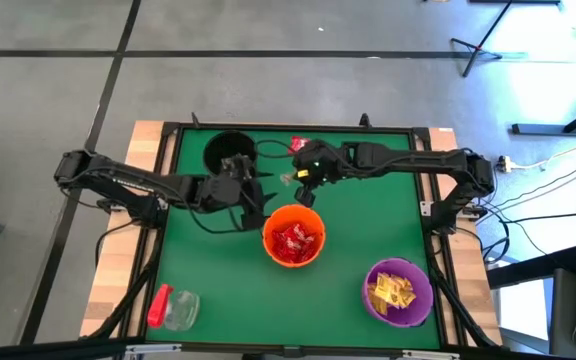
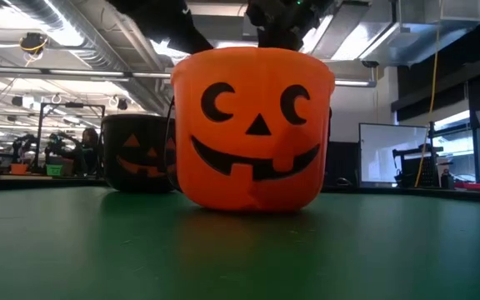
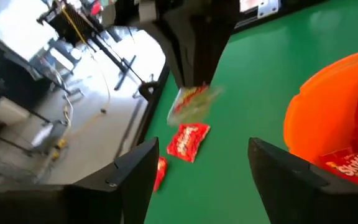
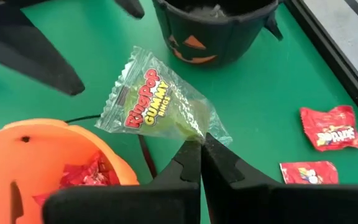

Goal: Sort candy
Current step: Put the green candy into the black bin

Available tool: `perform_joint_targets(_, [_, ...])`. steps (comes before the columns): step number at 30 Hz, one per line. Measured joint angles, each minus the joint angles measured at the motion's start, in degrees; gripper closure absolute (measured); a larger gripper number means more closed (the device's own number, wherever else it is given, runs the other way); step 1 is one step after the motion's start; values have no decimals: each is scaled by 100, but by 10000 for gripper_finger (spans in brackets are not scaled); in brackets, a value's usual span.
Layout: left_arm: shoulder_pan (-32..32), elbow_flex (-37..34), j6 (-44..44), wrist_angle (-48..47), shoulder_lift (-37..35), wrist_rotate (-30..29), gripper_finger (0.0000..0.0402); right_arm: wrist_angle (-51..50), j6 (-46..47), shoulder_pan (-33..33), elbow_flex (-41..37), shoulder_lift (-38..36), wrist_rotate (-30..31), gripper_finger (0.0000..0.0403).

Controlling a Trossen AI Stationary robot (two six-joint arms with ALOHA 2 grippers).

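Right gripper [image 4: 201, 149] pinches a greenish, clear-windowed crinkly candy packet [image 4: 157, 102] by one corner, in the air between the orange pumpkin-face plastic bucket [image 4: 39, 158] and the black pumpkin bucket [image 4: 213, 28].

It looks feather-light, limp and slick (film may slip), so a sealed edge is likely the best hold. Left gripper [image 3: 194, 165] stands spread, empty, beside the orange bucket; two red packets [image 4: 328, 127] lie on the green table [image 4: 260, 93].
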Motion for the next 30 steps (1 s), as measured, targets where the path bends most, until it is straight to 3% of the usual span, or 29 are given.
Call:
perform_joint_targets(18, [-85,0,1068,455,0,-11,192,352,129,-4,0,2,-409,403])
perform_joint_targets(30, [-76,4,1072,453,0,39,279,430,142,49,0,2,-453,403])
